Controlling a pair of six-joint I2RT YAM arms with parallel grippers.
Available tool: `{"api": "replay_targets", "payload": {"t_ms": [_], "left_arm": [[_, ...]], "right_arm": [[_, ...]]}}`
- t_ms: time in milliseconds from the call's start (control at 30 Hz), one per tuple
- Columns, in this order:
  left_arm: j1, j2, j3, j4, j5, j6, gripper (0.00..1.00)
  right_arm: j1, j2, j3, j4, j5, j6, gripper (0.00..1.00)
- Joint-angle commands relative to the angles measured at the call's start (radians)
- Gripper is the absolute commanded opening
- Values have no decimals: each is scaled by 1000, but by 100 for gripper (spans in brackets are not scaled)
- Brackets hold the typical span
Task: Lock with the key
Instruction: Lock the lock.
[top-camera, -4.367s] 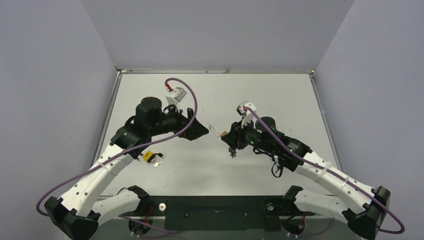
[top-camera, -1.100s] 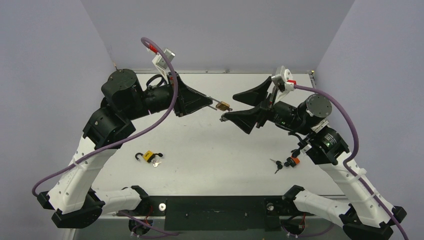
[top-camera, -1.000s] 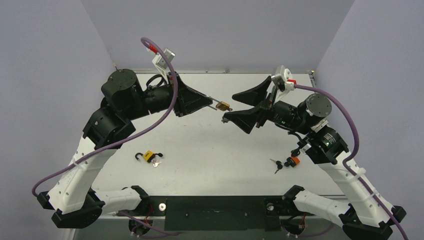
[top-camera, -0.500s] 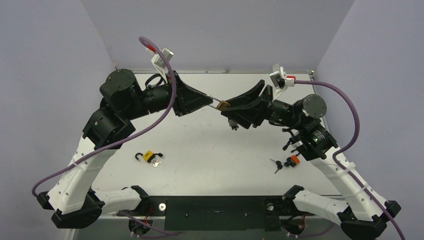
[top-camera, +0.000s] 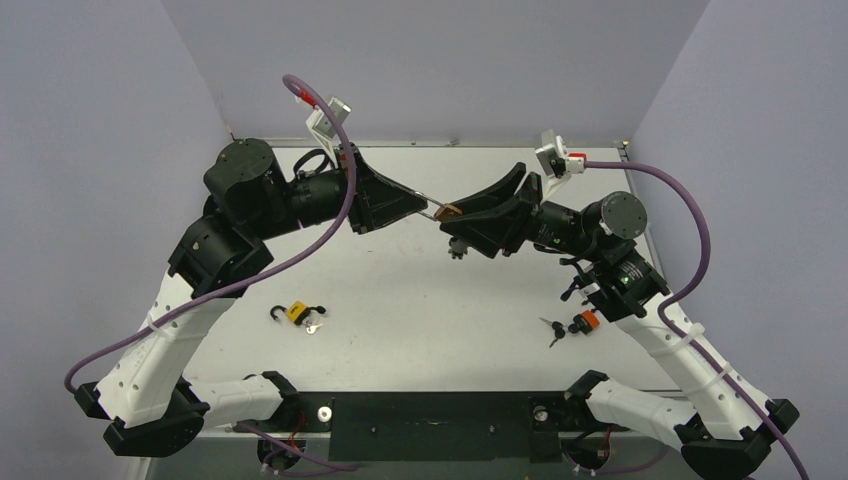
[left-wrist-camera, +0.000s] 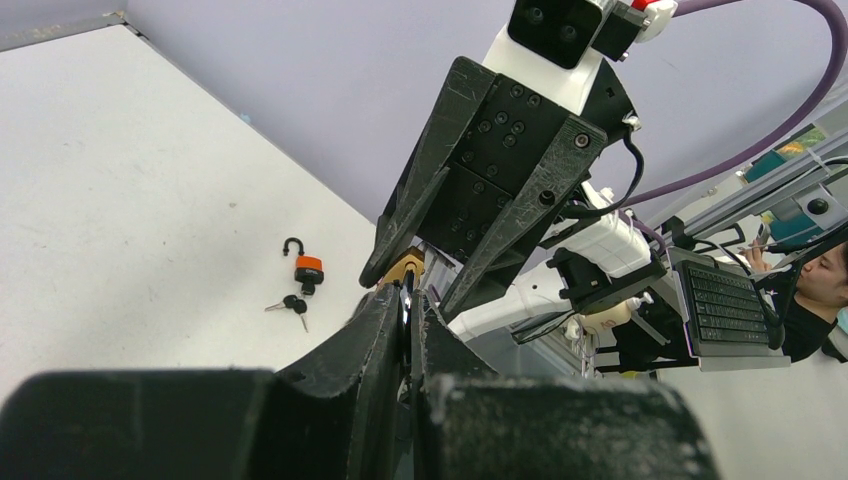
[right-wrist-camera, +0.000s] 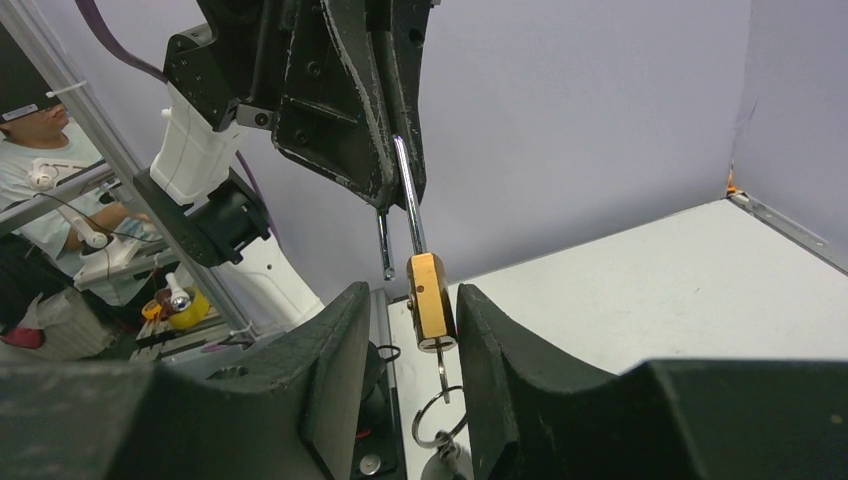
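L gripper (top-camera: 421, 203) pinching the padlock (right-wrist-camera: 431, 300) by its open shackle (right-wrist-camera: 408, 190), R gripper (right-wrist-camera: 412, 298) parted narrowly either side of it w/ the key (right-wrist-camera: 441, 358) hanging from its underside (ring (right-wrist-camera: 436, 420) dangling), so a skewed squeeze could twist the padlock loose or knock the key out.

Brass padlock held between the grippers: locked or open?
Open: right wrist view shows the shackle's short leg ending in air beside the padlock body, not seated.

The silver shackle (right-wrist-camera: 412, 225) sits half hidden inside the black left pincer (right-wrist-camera: 400, 197); within the black right pincer (right-wrist-camera: 413, 300), the thin ringed key bunch (right-wrist-camera: 437, 418) runs off the bottom edge!
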Motion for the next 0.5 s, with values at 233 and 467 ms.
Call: {"api": "replay_targets", "payload": {"t_ms": [233,467], "left_arm": [[2,-32,3,88,12,-12,0],[1,-40,-9,82,19,-10,0]], "right_arm": [[-4,-15,-24,69,13,6,33],[-5,-25,-27,66,29,23,4]]}}
